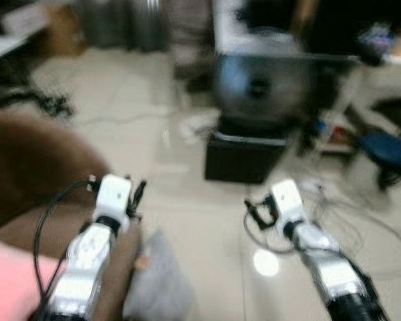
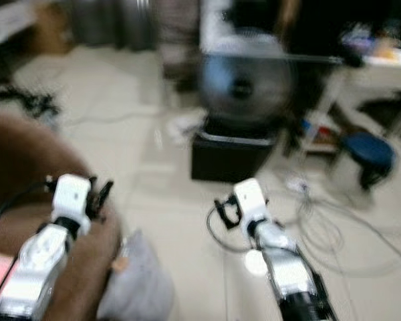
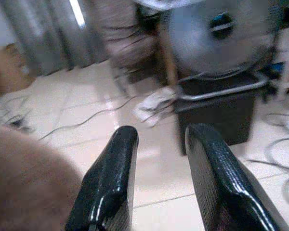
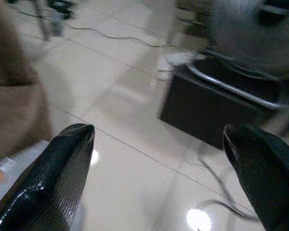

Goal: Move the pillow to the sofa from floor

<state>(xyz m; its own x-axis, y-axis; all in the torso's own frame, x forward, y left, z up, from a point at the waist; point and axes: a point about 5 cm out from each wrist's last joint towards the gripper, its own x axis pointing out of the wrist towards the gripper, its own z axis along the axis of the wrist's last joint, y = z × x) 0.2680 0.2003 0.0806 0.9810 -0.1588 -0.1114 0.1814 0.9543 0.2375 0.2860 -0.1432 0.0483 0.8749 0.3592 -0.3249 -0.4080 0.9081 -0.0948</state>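
Pale glossy floor tiles [image 1: 187, 200] run through a blurred room strewn with cables [image 1: 361, 221]. Ahead of both grippers stands a round fan [image 1: 260, 83] on a black box [image 1: 244, 157], with a blue stool [image 1: 386, 150] off to the right. The brown sofa [image 1: 27, 160] lies under and to the left of the left gripper [image 3: 159, 159], whose empty jaws stand slightly apart over the sofa's edge. The right gripper [image 4: 159, 163] reaches forward above the tiles, empty jaws spread wide. The light grey pillow [image 1: 157, 277] rests on the floor beside the sofa, below and between the two arms.
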